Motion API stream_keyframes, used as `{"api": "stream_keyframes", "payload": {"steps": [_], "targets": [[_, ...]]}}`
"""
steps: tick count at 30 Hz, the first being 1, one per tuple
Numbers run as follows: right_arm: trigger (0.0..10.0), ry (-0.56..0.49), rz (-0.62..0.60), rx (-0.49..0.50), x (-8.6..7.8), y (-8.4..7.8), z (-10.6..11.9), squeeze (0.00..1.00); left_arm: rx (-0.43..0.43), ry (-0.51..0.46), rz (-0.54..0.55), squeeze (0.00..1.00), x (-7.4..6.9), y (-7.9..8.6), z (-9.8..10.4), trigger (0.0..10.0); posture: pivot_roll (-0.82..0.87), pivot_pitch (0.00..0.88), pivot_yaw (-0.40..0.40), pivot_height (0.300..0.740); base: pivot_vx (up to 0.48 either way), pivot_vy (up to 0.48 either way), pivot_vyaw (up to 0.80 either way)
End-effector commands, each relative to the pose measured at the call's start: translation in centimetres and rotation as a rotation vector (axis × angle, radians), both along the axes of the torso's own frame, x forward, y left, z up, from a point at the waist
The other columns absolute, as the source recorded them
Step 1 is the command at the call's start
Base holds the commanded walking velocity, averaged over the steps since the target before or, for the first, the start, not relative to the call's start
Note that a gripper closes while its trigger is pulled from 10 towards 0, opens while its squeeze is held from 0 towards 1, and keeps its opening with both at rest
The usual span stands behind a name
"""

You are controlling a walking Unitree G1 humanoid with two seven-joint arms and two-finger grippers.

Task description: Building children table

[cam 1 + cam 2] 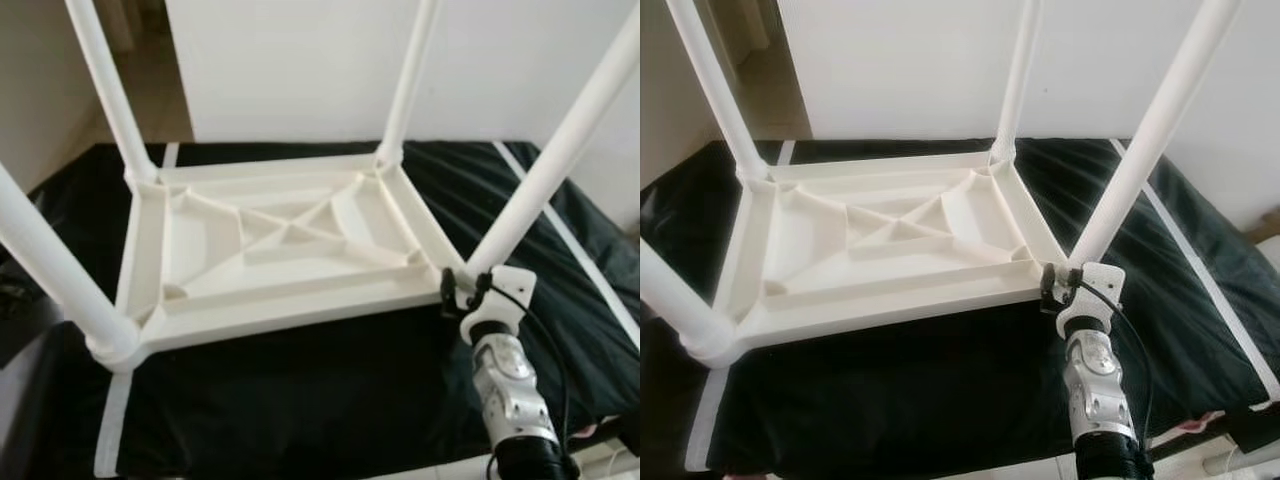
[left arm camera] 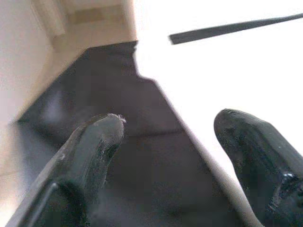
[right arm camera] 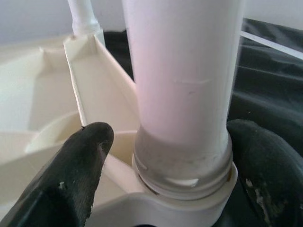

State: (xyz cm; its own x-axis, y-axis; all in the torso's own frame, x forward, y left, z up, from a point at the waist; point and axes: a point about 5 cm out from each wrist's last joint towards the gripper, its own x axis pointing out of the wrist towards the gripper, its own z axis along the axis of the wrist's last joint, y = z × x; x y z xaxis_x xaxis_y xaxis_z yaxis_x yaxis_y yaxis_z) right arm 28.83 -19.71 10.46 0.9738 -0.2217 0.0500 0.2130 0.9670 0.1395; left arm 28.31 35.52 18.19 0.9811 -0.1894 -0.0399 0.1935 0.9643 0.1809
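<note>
A white children's table lies upside down on a black cloth, its ribbed underside facing up. All four white legs stand in the corner sockets. The near right leg rises from the socket where my right gripper sits. In the right wrist view the black fingers straddle that leg's base. One finger sits against the collar and the other stands a little off it, so the gripper is open. My left gripper is open with nothing between its fingers, over the dark cloth beside a bright white surface.
The near left leg, far left leg and far right leg stick up around the work area. A white wall stands behind. White tape strips cross the cloth. The cloth's front edge runs close to my right arm.
</note>
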Motion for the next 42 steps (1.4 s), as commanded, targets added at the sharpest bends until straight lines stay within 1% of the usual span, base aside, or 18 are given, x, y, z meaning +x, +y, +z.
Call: {"api": "stream_keyframes", "payload": {"steps": [1,3,8,12,13,18,19,21,22,24,25,27,28,29,34,35,36,42], "targets": [[10.0,-0.047,0.011,0.023,-0.2,0.8,0.7,0.00,-0.034,-0.016,-0.024,0.00,1.2,-1.3,-0.5,10.0,0.05,0.027,-0.032,0.740,0.000,0.000,0.00],[10.0,-0.025,0.023,0.031,-0.5,1.4,0.4,0.00,-0.060,-0.030,-0.030,0.00,2.3,-2.4,-0.8,10.0,0.05,0.028,-0.031,0.740,0.000,0.000,0.00],[10.0,0.010,0.051,0.038,-0.9,2.1,-0.2,0.00,-0.087,-0.040,-0.022,0.00,3.6,-3.6,-1.3,10.0,0.05,0.027,-0.033,0.740,0.000,0.000,0.00],[10.0,0.044,0.096,0.031,-1.9,2.9,-1.0,0.00,-0.221,-0.093,0.014,0.00,5.2,-5.0,-1.4,10.0,0.02,0.023,-0.037,0.740,0.000,0.000,0.00],[10.0,0.044,0.096,0.031,-1.9,2.9,-1.0,0.00,-0.221,-0.093,0.014,0.00,5.2,-5.0,-1.4,10.0,0.02,0.023,-0.037,0.740,0.000,0.000,0.00],[10.0,0.021,0.097,-0.030,-2.5,2.6,-0.6,0.00,-0.295,-0.074,-0.106,0.00,6.0,-7.5,-2.3,10.0,0.02,0.023,-0.037,0.740,0.000,0.000,0.00],[10.0,0.021,0.097,-0.030,-2.5,2.6,-0.6,0.00,-0.295,-0.074,-0.106,0.00,6.0,-7.5,-2.3,10.0,0.02,0.023,-0.037,0.740,0.000,0.000,0.00],[10.0,0.010,0.100,-0.115,-3.0,2.4,-0.5,0.00,-0.253,-0.049,-0.128,0.00,6.1,-8.6,-3.1,10.0,0.01,0.022,-0.036,0.740,0.000,0.000,0.00],[10.0,0.010,0.100,-0.115,-3.0,2.4,-0.5,0.00,-0.253,-0.049,-0.128,0.00,6.1,-8.6,-3.1,10.0,0.01,0.022,-0.036,0.740,0.000,0.000,0.00],[10.0,0.036,0.059,-0.115,-3.8,1.8,-1.1,0.00,-0.287,-0.048,-0.187,0.00,6.2,-10.0,-3.5,10.0,0.01,0.024,-0.038,0.740,0.000,0.000,0.00],[10.0,0.036,0.059,-0.115,-3.8,1.8,-1.1,0.00,-0.287,-0.048,-0.187,0.00,6.2,-10.0,-3.5,10.0,0.01,0.024,-0.038,0.740,0.000,0.000,0.00],[10.0,0.106,-0.005,-0.086,-4.6,1.1,-2.3,0.00,-0.291,-0.038,-0.296,0.00,6.1,-11.8,-3.9,10.0,0.01,0.027,-0.035,0.740,0.000,0.000,0.00],[10.0,0.106,-0.005,-0.086,-4.6,1.1,-2.3,0.00,-0.291,-0.038,-0.296,0.00,6.1,-11.8,-3.9,10.0,0.01,0.027,-0.035,0.740,0.000,0.000,0.00],[10.0,0.151,-0.036,-0.079,-4.8,0.9,-3.0,0.00,-0.298,-0.022,-0.378,0.00,5.8,-12.9,-4.2,10.0,0.01,0.030,-0.031,0.740,0.000,0.000,0.00],[10.0,0.165,-0.046,-0.062,-4.4,1.1,-3.1,0.00,-0.326,0.001,-0.489,0.00,5.2,-14.0,-4.4,10.0,0.01,0.034,-0.028,0.740,0.000,0.000,0.00],[10.0,0.162,-0.045,-0.045,-4.0,1.2,-3.0,0.00,-0.343,0.038,-0.617,0.00,4.2,-15.0,-4.7,10.0,0.00,0.033,-0.026,0.740,0.000,0.000,0.00],[10.0,0.160,-0.048,-0.042,-3.9,1.3,-2.9,0.00,-0.344,0.051,-0.661,0.00,3.8,-15.3,-4.9,10.0,0.00,0.033,-0.026,0.740,0.000,0.000,0.00],[10.0,0.162,-0.056,-0.039,-3.0,1.0,-2.7,0.00,-0.355,0.088,-0.819,0.00,2.1,-17.1,-5.2,10.0,0.01,0.032,-0.025,0.740,0.000,0.000,0.00]]}}
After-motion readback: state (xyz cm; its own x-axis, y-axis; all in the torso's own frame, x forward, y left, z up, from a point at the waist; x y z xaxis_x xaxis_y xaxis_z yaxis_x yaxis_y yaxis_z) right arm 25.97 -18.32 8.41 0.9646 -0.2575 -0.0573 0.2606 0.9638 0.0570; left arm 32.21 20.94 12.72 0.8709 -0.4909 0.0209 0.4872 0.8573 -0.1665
